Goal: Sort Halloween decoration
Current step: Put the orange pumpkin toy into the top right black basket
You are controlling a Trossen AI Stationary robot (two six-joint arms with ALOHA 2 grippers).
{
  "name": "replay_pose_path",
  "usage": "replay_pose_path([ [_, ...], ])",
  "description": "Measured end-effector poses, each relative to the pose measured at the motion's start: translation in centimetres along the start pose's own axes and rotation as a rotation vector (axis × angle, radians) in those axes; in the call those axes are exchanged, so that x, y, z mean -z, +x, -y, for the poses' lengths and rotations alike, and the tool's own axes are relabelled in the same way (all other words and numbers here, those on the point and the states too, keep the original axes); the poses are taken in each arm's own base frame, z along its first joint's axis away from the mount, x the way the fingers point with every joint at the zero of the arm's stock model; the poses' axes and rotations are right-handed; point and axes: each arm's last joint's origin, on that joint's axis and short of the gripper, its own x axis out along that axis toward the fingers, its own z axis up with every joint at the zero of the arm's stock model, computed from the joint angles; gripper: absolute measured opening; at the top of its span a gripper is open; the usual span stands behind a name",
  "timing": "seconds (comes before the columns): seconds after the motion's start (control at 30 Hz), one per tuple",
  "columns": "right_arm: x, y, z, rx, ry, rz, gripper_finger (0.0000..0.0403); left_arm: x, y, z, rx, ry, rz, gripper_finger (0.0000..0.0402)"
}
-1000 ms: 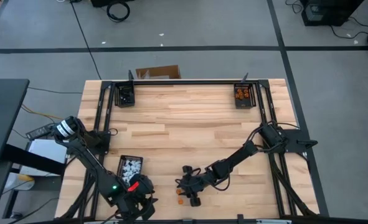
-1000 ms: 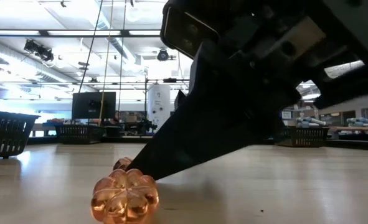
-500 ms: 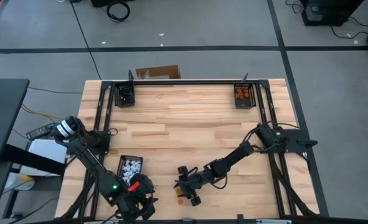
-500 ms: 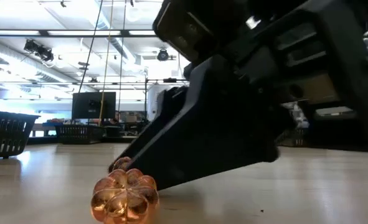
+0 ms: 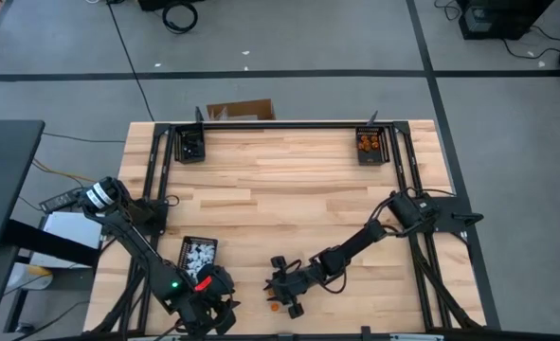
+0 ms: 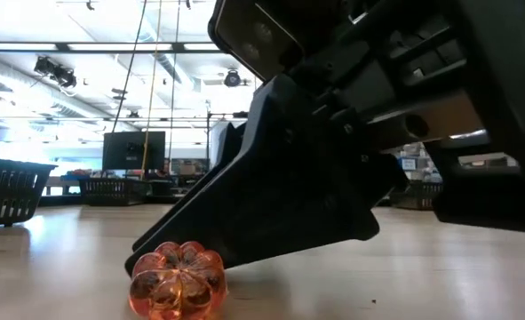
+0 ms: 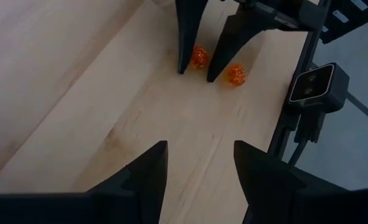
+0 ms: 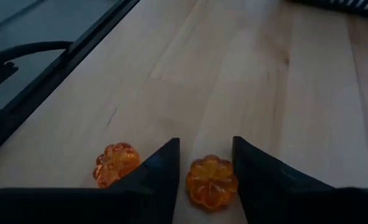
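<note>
Two orange pumpkin trinkets lie on the wooden table near its front edge. My right gripper [image 8: 205,142] is open and low over the table [image 5: 278,292], its fingers on either side of one pumpkin [image 8: 212,182]. The other pumpkin [image 8: 115,163] lies just outside one finger and fills the foreground of the low view [image 6: 178,280]. From the left wrist view both pumpkins show, one between the right fingers [image 7: 200,57] and one beside them [image 7: 236,74]. My left gripper [image 7: 199,165] is open and empty at the front left [image 5: 208,308]. My right gripper's fingers [image 8: 162,168] slant down from the table's right, tips at the table top, on either side of the pumpkin. I cannot tell whether they touch it. The pumpkin lies flat on the table.
A black tray with white trinkets [image 5: 199,254] stands at the front left. One black tray [image 5: 191,145] stands at the far left corner, and another holding orange trinkets [image 5: 370,145] at the far right. A black frame [image 5: 289,124] runs along the table's edges.
My right gripper has moved only slightly, and its fingers stand around the farther pumpkin, which one finger now hides in the low view. The near pumpkin has stayed in place.
</note>
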Motion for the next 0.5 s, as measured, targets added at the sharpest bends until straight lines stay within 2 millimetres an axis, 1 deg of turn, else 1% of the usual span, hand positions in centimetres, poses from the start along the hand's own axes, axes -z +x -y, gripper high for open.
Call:
replay_pose_path([
  [0.23,0.0,0.0,0.6,0.012,0.045,-0.004,0.0137,0.1,0.0,0.0,-0.004,0.004,-0.004,0.0194],
  [0.37,-0.8,-0.8,1.1,0.024,0.061,-0.013,0.0120,0.1,0.0,0.0,-0.004,0.009,-0.004,0.0194],
  [0.5,-1.6,-2.4,2.6,0.066,0.114,-0.064,0.0114,0.0,0.0,-0.2,-0.021,0.023,-0.006,0.0194],
])
